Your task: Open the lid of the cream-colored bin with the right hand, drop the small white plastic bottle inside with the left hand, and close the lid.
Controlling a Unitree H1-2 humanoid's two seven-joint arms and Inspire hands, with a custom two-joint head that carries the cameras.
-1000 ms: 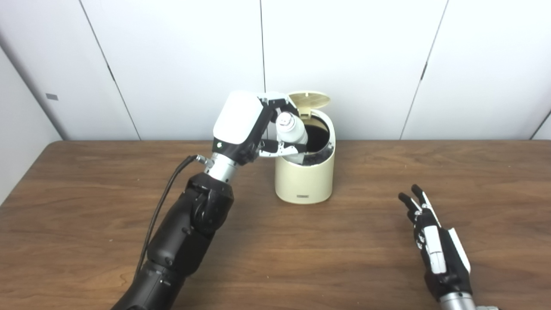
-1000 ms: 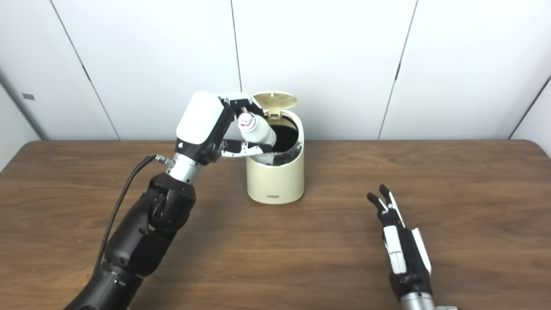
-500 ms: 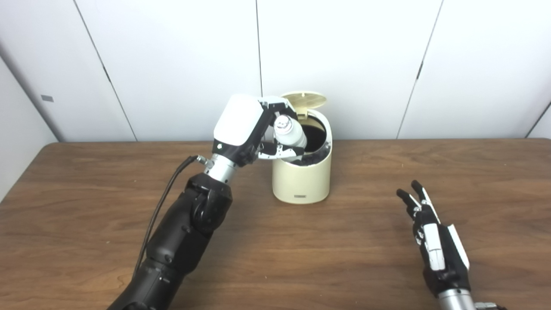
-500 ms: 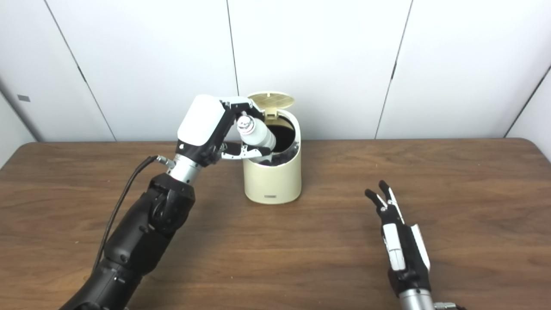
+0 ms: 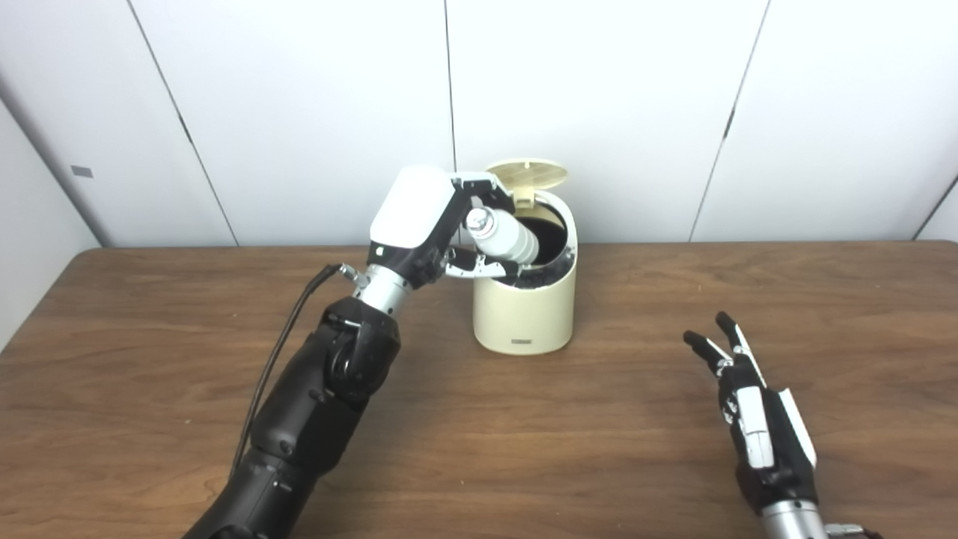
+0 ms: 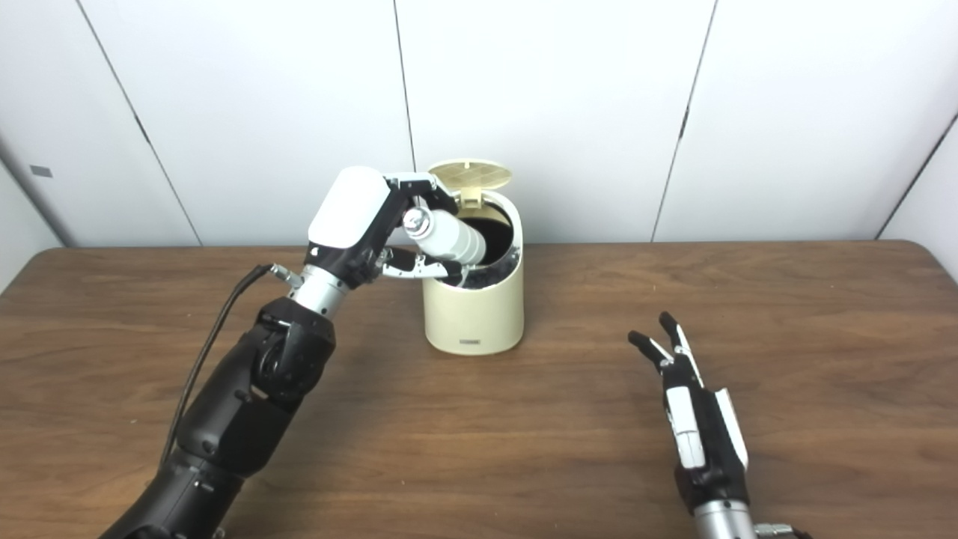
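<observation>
The cream-colored bin (image 5: 524,314) stands mid-table near the back, its round lid (image 5: 528,174) tipped up and its dark mouth showing. My left hand (image 5: 430,224) hovers at the bin's left rim, shut on the small white plastic bottle (image 5: 503,236). The bottle lies tilted, cap toward the hand and base pointing down into the mouth. My right hand (image 5: 756,419) is low at the front right, well away from the bin, open with its fingers spread and holding nothing.
The brown wooden table (image 5: 599,449) runs across the whole view, with its back edge against white wall panels (image 5: 599,112). A black cable (image 5: 277,359) hangs along my left forearm.
The bottle has tipped further over in my left hand, its base now pointing less steeply into the bin's mouth. The camera shifted slightly early on. My right hand has barely moved.
</observation>
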